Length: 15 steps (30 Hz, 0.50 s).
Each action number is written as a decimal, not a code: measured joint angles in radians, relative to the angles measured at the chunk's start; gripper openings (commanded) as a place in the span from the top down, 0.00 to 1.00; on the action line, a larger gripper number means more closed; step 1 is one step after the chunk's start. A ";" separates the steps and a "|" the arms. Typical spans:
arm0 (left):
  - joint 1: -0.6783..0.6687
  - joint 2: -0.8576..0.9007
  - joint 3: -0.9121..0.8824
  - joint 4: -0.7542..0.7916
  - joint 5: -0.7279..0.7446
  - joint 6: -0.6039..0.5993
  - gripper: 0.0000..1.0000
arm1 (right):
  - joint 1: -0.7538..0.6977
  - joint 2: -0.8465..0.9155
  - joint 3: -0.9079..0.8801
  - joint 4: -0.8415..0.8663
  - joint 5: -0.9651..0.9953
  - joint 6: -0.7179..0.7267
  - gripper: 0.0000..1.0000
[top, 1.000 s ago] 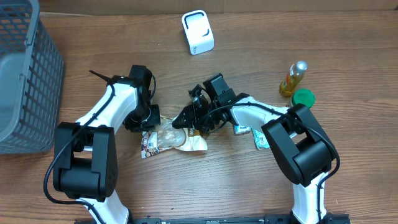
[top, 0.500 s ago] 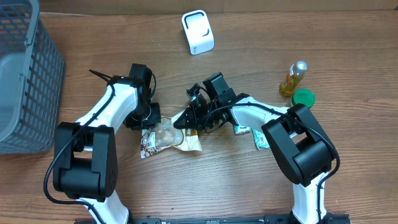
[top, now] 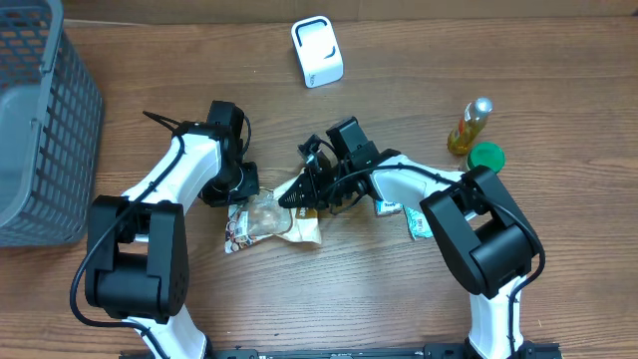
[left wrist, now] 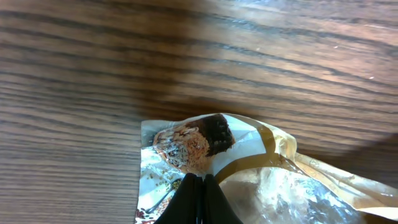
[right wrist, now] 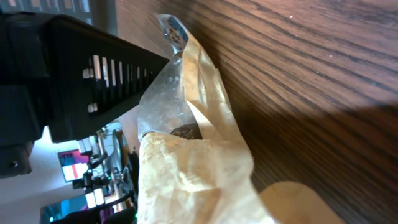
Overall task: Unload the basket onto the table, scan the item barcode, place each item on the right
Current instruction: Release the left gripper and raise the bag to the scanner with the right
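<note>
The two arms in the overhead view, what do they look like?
Both the left arm and right arm have glossy white links between bulky black joint housings, ending in black jaws. A thin black cable runs along each, and a black zip tie tail sticks out by the left wrist.

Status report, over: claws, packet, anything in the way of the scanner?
Left claw shut on snack packet, left edge. Right claw shut on its right edge. Scanner further back; no loose items between.
</note>
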State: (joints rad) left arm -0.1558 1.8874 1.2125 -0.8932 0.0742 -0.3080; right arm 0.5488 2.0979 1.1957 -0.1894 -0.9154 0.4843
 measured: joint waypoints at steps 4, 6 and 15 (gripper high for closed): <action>0.006 0.000 0.043 -0.019 0.039 0.000 0.96 | -0.030 0.000 0.000 -0.004 -0.028 -0.036 0.96; 0.017 -0.001 0.103 -0.034 0.061 0.000 0.96 | -0.048 0.000 0.000 -0.005 -0.044 -0.071 0.96; 0.153 -0.056 0.394 -0.061 0.085 0.000 0.64 | -0.121 -0.079 0.032 -0.014 -0.077 -0.198 0.97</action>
State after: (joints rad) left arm -0.0029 1.8309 1.6062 -0.9543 0.1596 -0.3080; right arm 0.4282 2.0190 1.2282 -0.2031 -0.9924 0.2863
